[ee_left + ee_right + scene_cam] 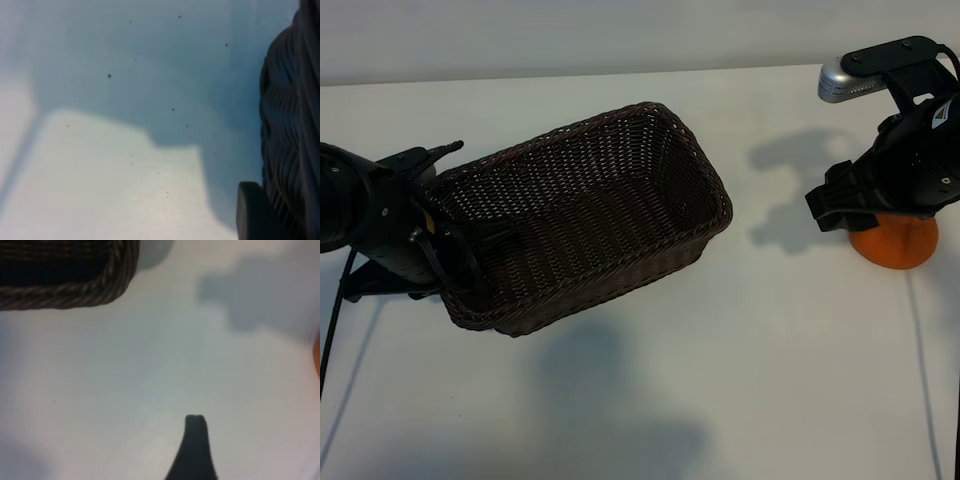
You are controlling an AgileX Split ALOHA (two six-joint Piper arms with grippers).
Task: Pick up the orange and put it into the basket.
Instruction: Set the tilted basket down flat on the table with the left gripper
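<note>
Left gripper [445, 255] clenches the basket [620, 140] rim; right gripper [875, 215], released, hovers over the orange [898, 245]: centre your jaws before closing.

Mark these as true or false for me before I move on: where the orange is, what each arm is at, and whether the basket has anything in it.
1. The orange is already in the basket. False: it sits on the table, off to the basket's right.
2. The basket holds nothing. True.
3. The right gripper is over the orange. True: it covers the fruit's top.
4. The left gripper is parked far from the basket. False: it is at the basket's left end rim.
5. The basket lies upside down. False: its opening faces up.
</note>
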